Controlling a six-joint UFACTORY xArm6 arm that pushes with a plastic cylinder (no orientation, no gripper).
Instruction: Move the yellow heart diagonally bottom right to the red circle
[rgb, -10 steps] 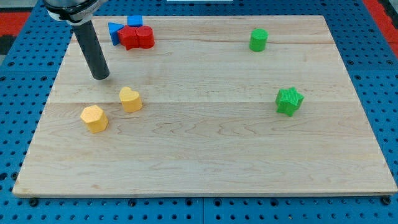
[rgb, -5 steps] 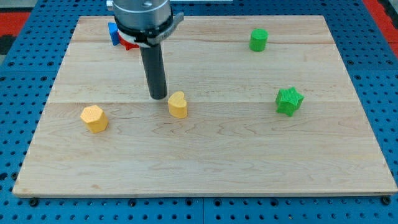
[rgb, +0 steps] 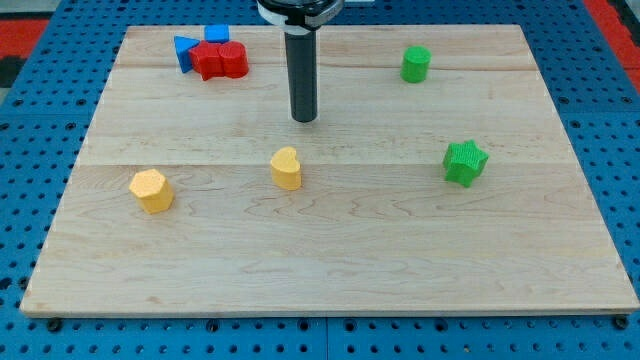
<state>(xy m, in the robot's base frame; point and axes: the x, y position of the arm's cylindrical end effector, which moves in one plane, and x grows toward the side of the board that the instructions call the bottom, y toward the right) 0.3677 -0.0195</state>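
The yellow heart (rgb: 286, 168) lies near the middle of the wooden board (rgb: 330, 250). My tip (rgb: 304, 118) stands apart from it, a short way toward the view's top and slightly right. The red blocks (rgb: 220, 61) sit at the view's top left, pressed together, and the right one is the circle. They lie well up and left of the heart.
Two blue blocks (rgb: 186, 50) (rgb: 217, 34) touch the red ones at the top left. A yellow hexagon-like block (rgb: 151, 190) lies at the left. A green cylinder (rgb: 416, 63) stands at the top right and a green star (rgb: 465, 162) at the right.
The yellow heart was pushed to the right from beside the yellow hexagon to mid-board. My tip then moved up and right, away from the heart.
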